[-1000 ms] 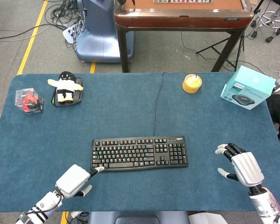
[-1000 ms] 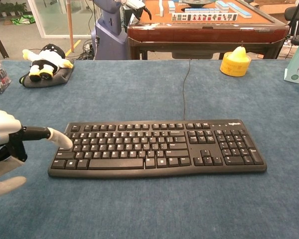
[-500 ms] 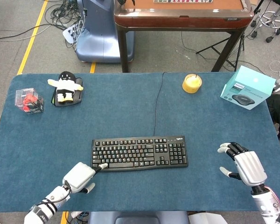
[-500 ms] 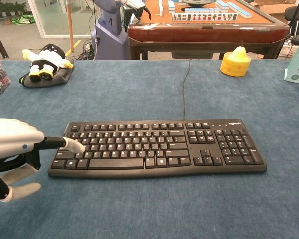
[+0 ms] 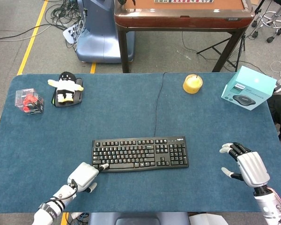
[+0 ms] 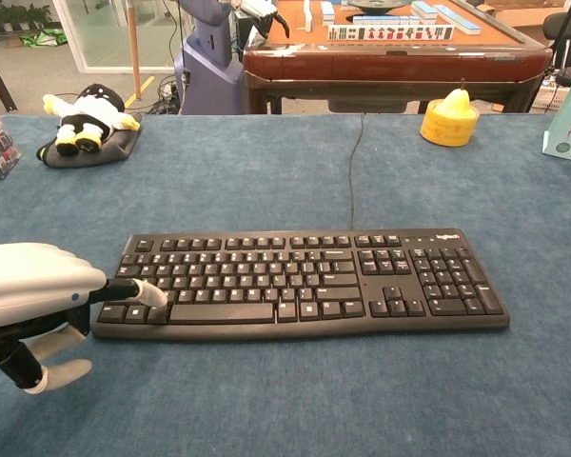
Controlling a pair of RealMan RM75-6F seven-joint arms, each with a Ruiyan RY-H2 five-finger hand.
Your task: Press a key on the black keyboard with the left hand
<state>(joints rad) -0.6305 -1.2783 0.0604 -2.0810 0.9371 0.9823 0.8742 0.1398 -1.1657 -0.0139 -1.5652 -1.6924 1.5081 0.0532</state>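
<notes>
So the black keyboard [image 6: 305, 283] sits flat near the front middle of the blue bench [image 5: 131, 112], cable running off toward the back. It looks like a plain rigid plastic board, light enough that a sideways shove could skid it on the cloth, so my guess is you want to push straight down on a keycap and not drag. Nothing to grab here really, the keys are springy and only need a light poke from above. The left robot hand [image 6: 33, 286] is at the keyboard's front left corner with one finger stuck out, its tip [image 6: 155, 295] resting on a key in the lower-left rows, while the other fingers are tucked underneath, holding nothing. I can't tell from either view if the key is actually pushed down or just touched. The right robot hand [image 5: 248, 167] hangs well off to the right of the keyboard, fingers spread and empty, not touching anything.
</notes>
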